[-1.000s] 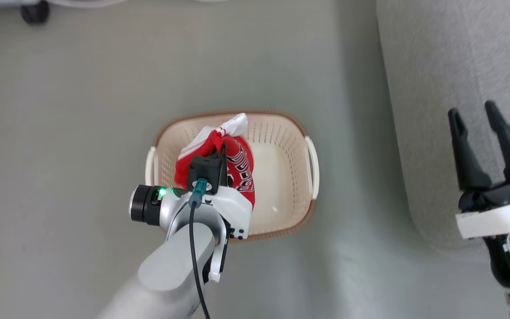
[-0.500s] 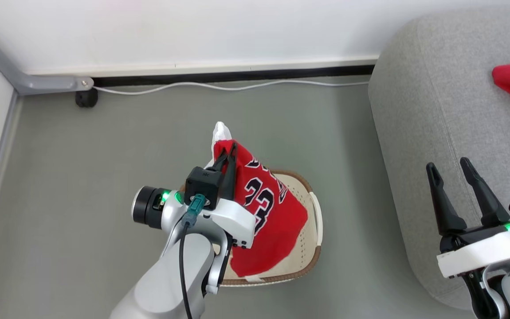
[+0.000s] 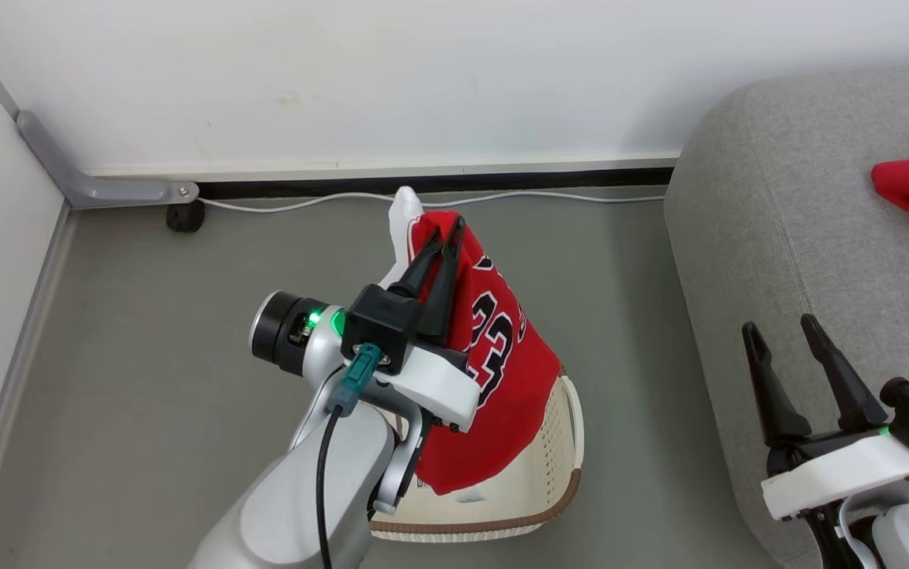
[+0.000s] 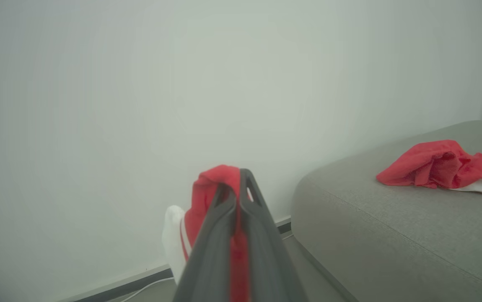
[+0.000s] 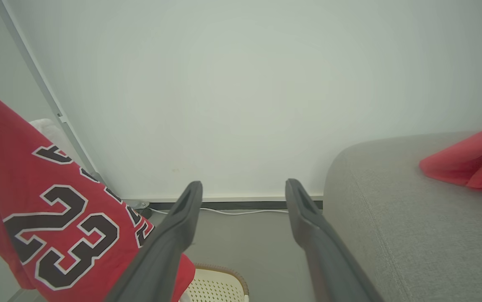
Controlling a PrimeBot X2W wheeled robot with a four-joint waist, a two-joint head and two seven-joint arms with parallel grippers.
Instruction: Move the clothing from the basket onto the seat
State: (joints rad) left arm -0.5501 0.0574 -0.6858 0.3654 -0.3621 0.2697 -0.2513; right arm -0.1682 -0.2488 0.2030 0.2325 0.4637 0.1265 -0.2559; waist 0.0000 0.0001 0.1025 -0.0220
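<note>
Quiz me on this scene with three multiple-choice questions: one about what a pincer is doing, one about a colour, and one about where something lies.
1. What is the left pincer doing to the numbered jersey over the basket?
A. pinching it shut
B. resting open on it
C. pushing it, spread wide

2. What colour is the sofa?
A. blue
B. grey
C. brown

3. Where does the second red garment lie?
A. in the basket
B. on the floor
C. on the sofa

Answers:
1 A: the left wrist view shows the pincer closed with red cloth caught in it, and the jersey hangs from it.
2 B: its upholstery is grey in every view.
3 C: it lies crumpled on top of the sofa.
</note>
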